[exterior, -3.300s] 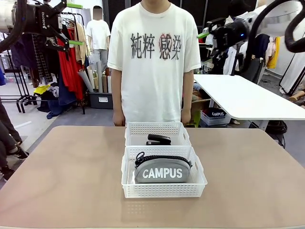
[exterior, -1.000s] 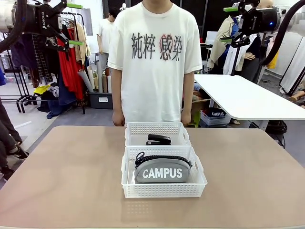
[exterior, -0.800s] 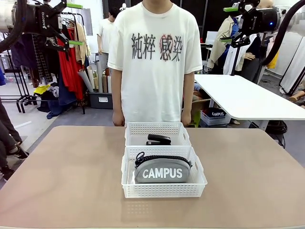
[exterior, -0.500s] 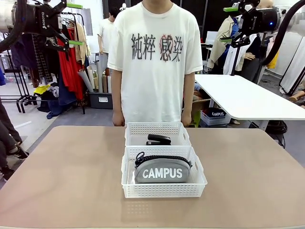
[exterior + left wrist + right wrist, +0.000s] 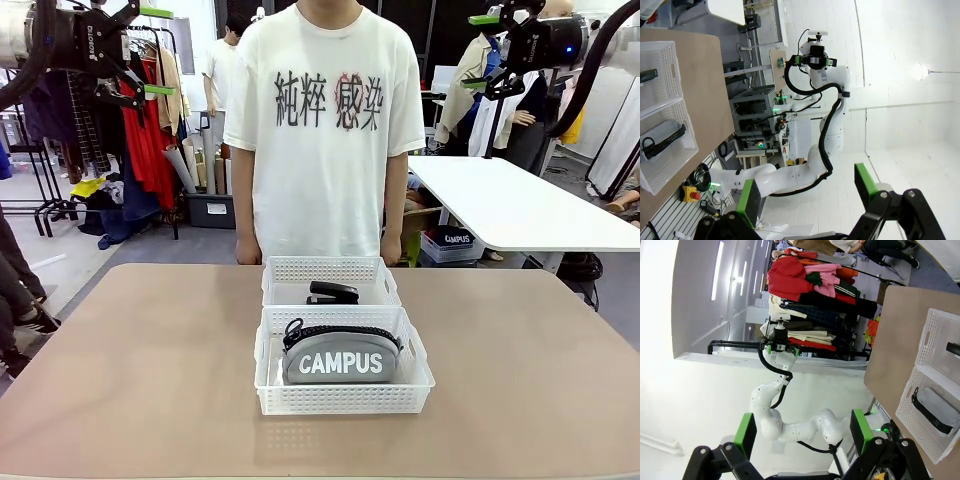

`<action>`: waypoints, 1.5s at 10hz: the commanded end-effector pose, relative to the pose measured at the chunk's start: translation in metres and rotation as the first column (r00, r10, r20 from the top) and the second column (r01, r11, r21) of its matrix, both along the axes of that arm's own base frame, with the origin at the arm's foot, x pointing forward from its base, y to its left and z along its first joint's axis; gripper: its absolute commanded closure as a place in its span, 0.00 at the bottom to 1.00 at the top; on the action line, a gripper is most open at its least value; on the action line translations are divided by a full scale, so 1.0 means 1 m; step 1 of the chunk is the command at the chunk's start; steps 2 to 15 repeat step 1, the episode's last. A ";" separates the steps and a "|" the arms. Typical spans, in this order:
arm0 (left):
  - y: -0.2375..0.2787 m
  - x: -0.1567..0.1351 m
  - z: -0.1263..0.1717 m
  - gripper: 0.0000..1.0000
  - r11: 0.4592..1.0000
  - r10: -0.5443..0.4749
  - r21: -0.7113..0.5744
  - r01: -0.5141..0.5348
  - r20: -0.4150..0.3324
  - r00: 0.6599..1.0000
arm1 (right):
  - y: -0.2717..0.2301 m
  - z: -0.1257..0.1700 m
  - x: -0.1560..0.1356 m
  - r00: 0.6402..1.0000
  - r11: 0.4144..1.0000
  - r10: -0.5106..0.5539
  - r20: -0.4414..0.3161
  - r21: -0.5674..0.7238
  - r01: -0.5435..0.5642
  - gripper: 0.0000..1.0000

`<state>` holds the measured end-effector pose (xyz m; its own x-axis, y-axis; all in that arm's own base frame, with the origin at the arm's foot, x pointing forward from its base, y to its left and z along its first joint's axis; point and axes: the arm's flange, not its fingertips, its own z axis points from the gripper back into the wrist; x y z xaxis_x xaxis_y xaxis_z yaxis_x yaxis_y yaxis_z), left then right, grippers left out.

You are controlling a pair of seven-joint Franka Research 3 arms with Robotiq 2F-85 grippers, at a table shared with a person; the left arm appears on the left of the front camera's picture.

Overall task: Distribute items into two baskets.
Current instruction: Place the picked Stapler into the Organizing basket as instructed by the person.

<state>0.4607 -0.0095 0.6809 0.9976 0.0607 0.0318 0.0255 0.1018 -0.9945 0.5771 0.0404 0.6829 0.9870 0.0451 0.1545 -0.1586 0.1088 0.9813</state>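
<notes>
Item 1: my left gripper (image 5: 150, 50). Raised high at my left side, fingers spread wide, nothing between the green pads (image 5: 749, 202). The table (image 5: 120, 380) lies far below it.

Item 2: my right gripper (image 5: 483, 50). Raised high at my right side, likewise spread and carrying nothing; green pads (image 5: 744, 432) bare in its own wrist view.

Item 3: near basket (image 5: 345, 400). White, lattice-sided, on the table well below and between my two grippers, closer to me than its twin and touching it end to end.

Item 4: grey pouch (image 5: 340, 362). Lies inside the near basket, white "CAMPUS" lettering facing me, black zipper along its top. Far from either gripper.

Item 5: far basket (image 5: 330, 271). Same make, just beyond the near one, at the person's edge of the table.

Item 6: black stapler (image 5: 332, 292). Inside the far basket; it seems to lie flat, though the basket wall hides its underside.

Item 7: person (image 5: 325, 120). Stands beyond the far basket in a white printed shirt, arms hanging down, hands behind the table edge.
</notes>
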 end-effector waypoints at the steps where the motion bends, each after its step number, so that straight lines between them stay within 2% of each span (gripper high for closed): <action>1: -0.001 -0.002 0.003 0.00 1.000 -0.004 -0.009 0.004 -0.003 1.000 | 0.000 0.002 -0.002 1.000 1.000 0.005 0.000 0.001 -0.005 0.00; 15: -0.001 -0.002 0.003 0.00 1.000 -0.004 -0.009 0.004 -0.003 1.000 | 0.000 0.002 -0.002 1.000 1.000 0.005 0.000 0.001 -0.005 0.00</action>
